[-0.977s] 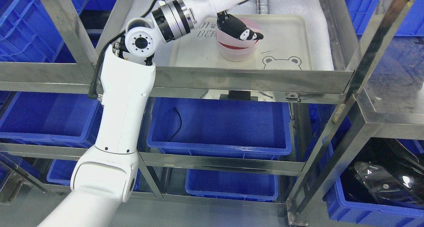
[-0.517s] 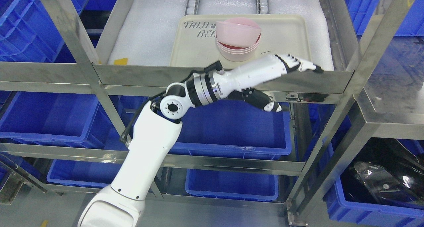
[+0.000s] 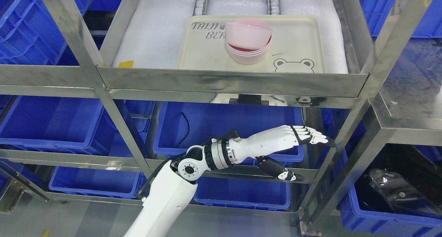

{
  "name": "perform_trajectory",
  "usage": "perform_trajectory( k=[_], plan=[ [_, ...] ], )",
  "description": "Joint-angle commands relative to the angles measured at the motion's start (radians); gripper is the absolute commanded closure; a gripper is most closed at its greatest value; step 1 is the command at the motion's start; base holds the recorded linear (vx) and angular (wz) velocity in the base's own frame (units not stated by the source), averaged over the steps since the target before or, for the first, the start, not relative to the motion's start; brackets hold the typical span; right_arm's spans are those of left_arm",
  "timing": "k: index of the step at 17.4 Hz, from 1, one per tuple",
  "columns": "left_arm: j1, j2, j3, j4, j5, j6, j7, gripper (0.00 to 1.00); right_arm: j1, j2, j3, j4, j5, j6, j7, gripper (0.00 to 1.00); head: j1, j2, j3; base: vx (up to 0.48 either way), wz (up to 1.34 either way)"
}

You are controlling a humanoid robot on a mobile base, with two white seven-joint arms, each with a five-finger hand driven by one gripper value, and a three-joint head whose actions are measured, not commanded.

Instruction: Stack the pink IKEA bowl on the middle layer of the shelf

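A stack of pink bowls (image 3: 248, 40) stands on a cream tray (image 3: 297, 40) on the steel shelf's foam-lined layer. The top bowl sits tilted in the ones below it. My left hand (image 3: 304, 145) is well below that layer, in front of a blue bin, with its fingers stretched out flat and the thumb hanging underneath. It holds nothing. The white left arm rises from the bottom edge, left of the middle. The right arm is out of the picture.
The shelf's steel front rail (image 3: 228, 83) and slanted posts (image 3: 352, 126) frame the opening. Blue bins (image 3: 228, 133) fill the lower layers and both sides. A black shiny object (image 3: 400, 188) lies in a bin at the lower right.
My left hand let go of the top pink bowl, drew back out of the shelf and dropped down below the rail. The bowl stays tilted on the stack.
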Motion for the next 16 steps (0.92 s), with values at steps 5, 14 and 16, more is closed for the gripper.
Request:
perform_trajectory(
  k=[5, 14, 16],
  plan=[
    [0.288, 0.014, 0.268, 0.193, 0.055, 0.012, 0.412, 0.0, 0.023, -0.017, 0.0, -0.017, 0.0, 0.0, 0.0, 0.0, 0.0, 0.0, 0.0, 0.0, 0.0],
    [0.249, 0.014, 0.323, 0.215, 0.219, 0.252, 0.592, 0.0, 0.023, -0.017, 0.0, -0.017, 0.0, 0.0, 0.0, 0.0, 0.0, 0.0, 0.0, -0.008, 0.03],
    [0.246, 0.014, 0.334, 0.215, 0.219, 0.259, 0.591, 0.0, 0.023, -0.017, -0.001, -0.017, 0.0, 0.0, 0.0, 0.0, 0.0, 0.0, 0.0, -0.072, 0.2]
  ],
)
